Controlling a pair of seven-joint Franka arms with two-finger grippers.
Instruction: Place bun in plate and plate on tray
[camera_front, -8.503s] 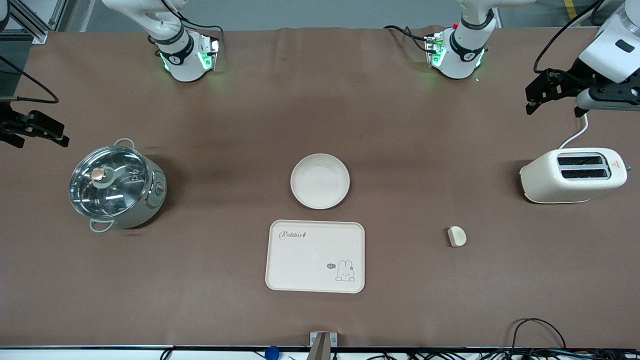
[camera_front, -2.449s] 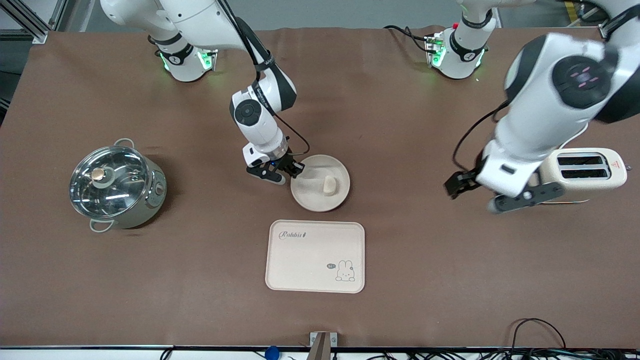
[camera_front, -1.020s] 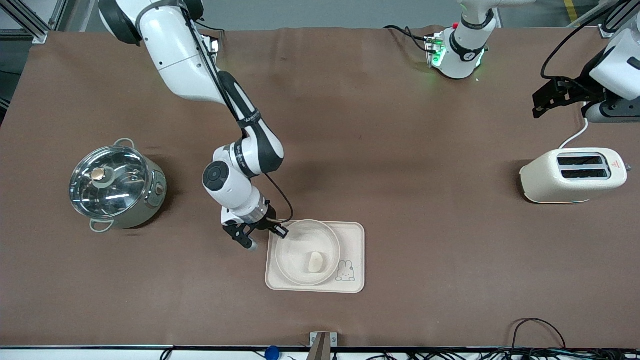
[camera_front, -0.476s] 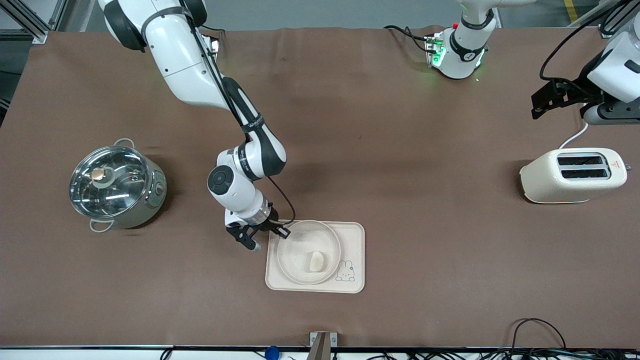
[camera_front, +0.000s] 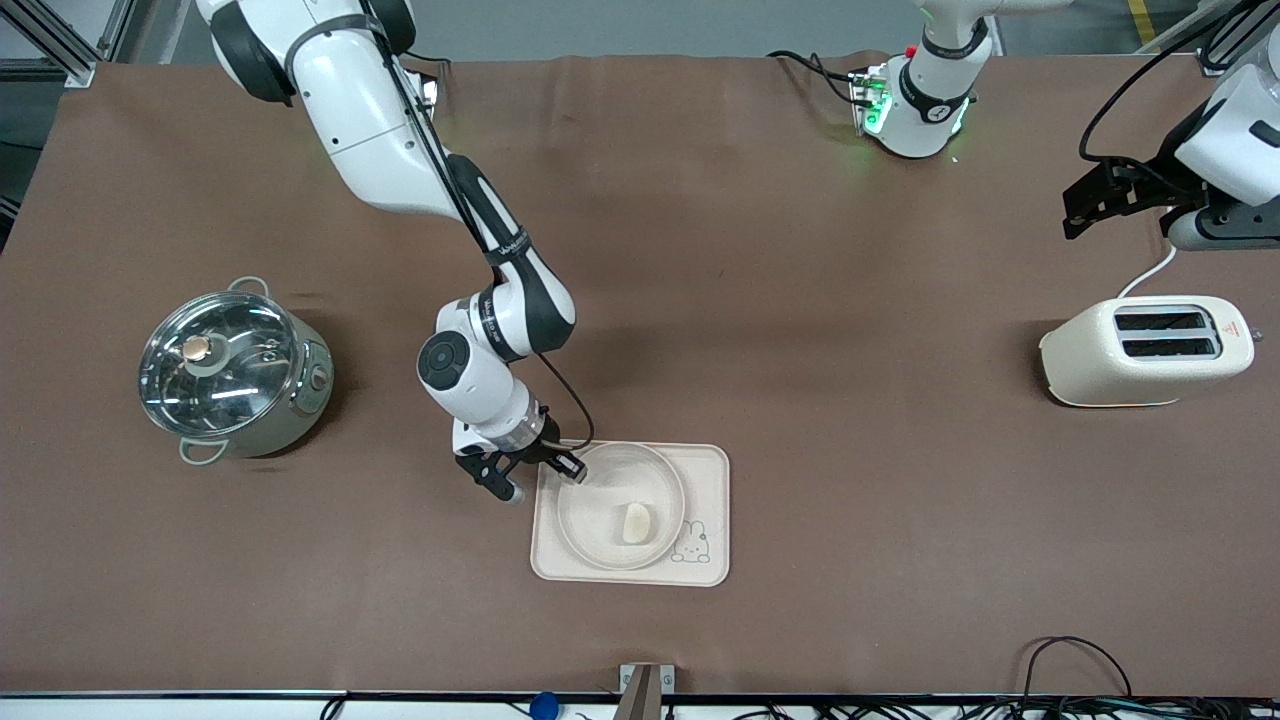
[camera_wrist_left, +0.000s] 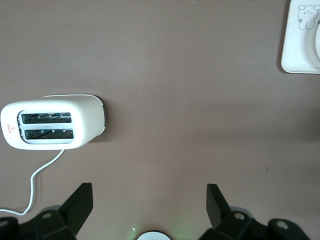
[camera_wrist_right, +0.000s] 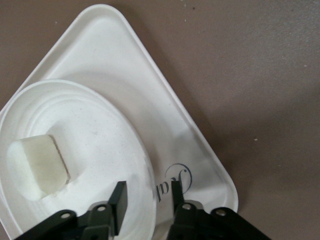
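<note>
The plate lies on the tray, near the middle of the desk's camera-side edge, with the bun resting flat inside it, so both placements look done. The right gripper hangs at the plate's rim on the side toward the right arm's end; its fingers straddle the rim with a narrow gap and seem only loosely closed, probably letting go. The left gripper waits high over the desk's corner by the toaster, fingers spread wide and empty, clear of the work.
</note>
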